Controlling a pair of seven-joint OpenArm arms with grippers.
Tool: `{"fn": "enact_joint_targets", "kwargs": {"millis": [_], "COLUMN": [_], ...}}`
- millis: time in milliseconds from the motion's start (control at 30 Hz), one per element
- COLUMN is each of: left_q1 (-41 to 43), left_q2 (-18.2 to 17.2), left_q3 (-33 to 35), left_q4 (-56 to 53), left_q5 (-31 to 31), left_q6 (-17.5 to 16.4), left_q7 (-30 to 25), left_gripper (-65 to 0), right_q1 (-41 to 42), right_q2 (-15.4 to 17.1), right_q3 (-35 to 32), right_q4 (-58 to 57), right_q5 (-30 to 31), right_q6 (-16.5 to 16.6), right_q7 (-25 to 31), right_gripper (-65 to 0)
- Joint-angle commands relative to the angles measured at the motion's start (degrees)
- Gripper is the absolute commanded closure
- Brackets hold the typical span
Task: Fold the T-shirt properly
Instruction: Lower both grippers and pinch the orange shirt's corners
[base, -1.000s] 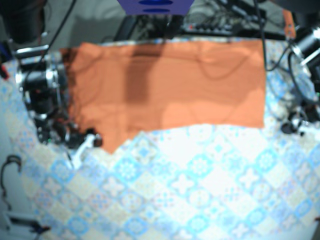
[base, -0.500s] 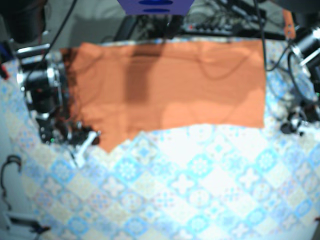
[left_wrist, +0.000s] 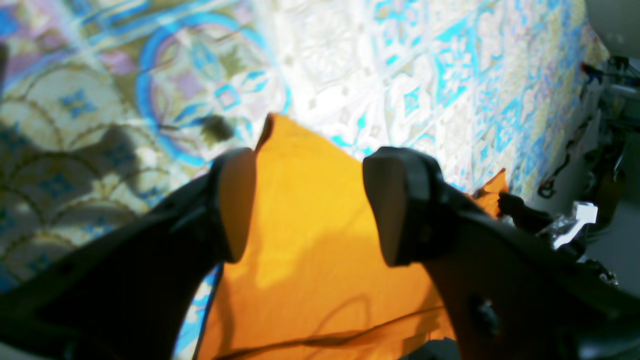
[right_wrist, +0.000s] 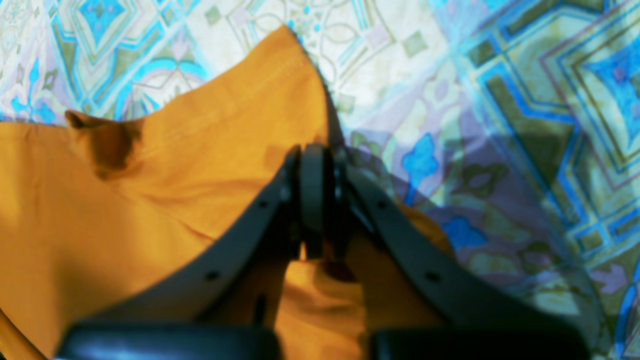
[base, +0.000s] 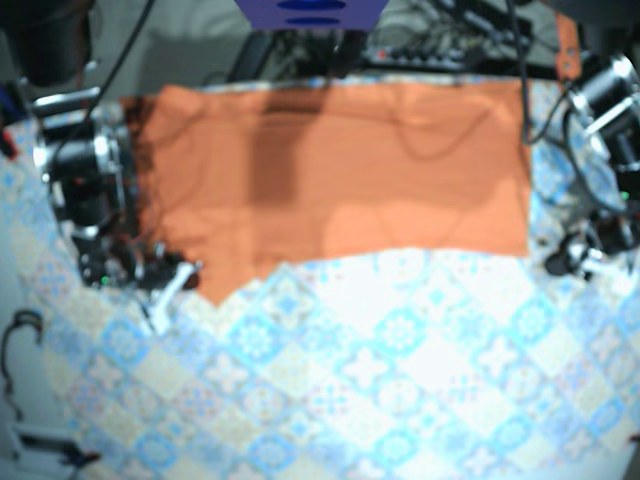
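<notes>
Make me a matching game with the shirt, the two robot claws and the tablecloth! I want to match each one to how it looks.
Things:
1. T-shirt
2. left gripper
3. right gripper
4. tablecloth

How it looks:
A. shut, pinching orange fabric
B. orange, spread out flat
C. blue and white tile pattern
D. open, fingers wide apart

Pairs: 1-B, 2-D, 3-A, 4-C
</notes>
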Motion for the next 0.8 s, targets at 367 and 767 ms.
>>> {"fn": "enact_joint_targets", "kwargs": {"millis": [367, 767], "left_q1": [-1.5, -1.7], "left_q2": [2.6, 2.6], "left_q3": [6.5, 12.2], "left_q4": [-0.5, -7.9], "left_q5": [-0.9, -0.7], "left_q6": [-0.1, -0.1], "left_q7": [-6.7, -16.8], "left_gripper": [-36.8, -36.6], "right_q1": [1.0, 1.0], "right_q2": [0.3, 0.4], "right_q3": [-0.2, -0.2], "right_q4": [0.5, 0.5], "right_q5": [-0.7, -0.7], "right_q6": [0.3, 0.3], "right_q7": [-0.9, -0.9], "right_gripper": [-0.5, -0.5]}}
